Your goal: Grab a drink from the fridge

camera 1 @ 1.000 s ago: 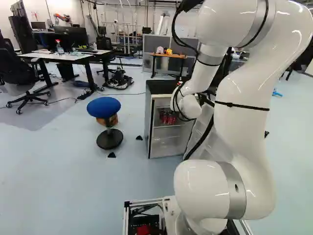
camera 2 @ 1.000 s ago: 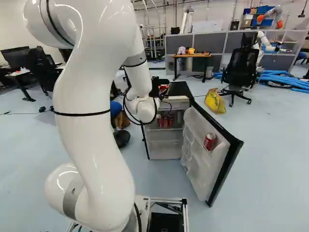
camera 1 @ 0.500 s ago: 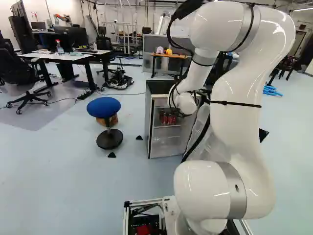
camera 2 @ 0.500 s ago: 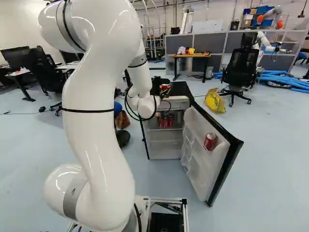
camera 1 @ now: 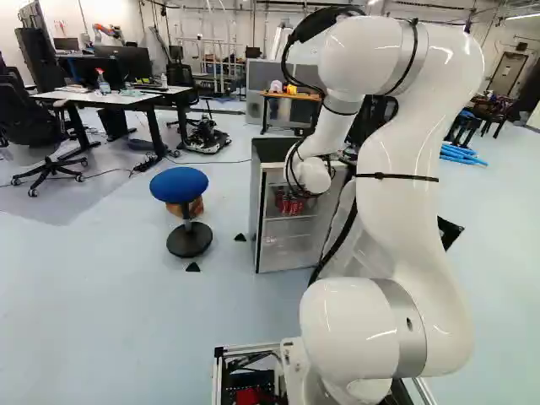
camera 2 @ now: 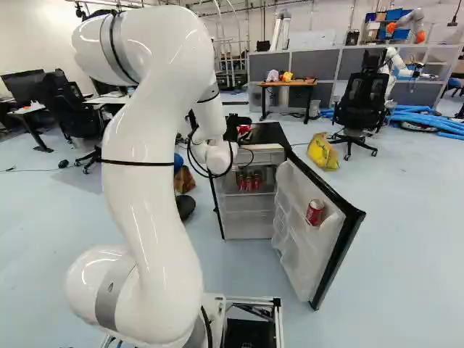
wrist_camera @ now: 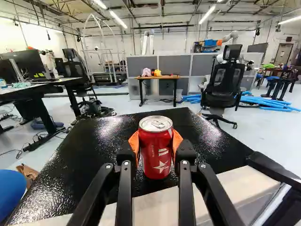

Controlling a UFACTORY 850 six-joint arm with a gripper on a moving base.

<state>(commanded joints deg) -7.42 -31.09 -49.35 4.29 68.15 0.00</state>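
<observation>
Clock set on my gripper [camera 2: 241, 130], 12 being where it points. The tool is closed on the red can [wrist_camera: 156, 148], one orange pad [wrist_camera: 134, 143] against it at 9 and the other at 3. So the can sits between the fingertips, over the black fridge top [wrist_camera: 94, 155], near its front edge. I cannot tell whether its base touches that top.

Edges: the front rim runs under the fingers; the black top spreads ahead from 10 to 2, with its far rim beyond the can at 12. The open fridge door [camera 2: 319, 254] swings out from the 4 o'clock side, back toward my base, and narrows the room there. The blue stool [camera 1: 179, 184] stands near 9, apart from the fridge, with a strip of pale floor between. Past the far rim I have floor, then the small table [wrist_camera: 157, 77] at 12 and an office chair [wrist_camera: 225, 84] at 1.

The can: upright, red sides, silver lid with a pull tab on it, white star and slanted white bars low on the wall, pale lettering running up it. I make out no dent on the side facing me. More red cans [camera 2: 249, 182] stand on the shelf inside; one other [camera 2: 315, 212] is in the door.
</observation>
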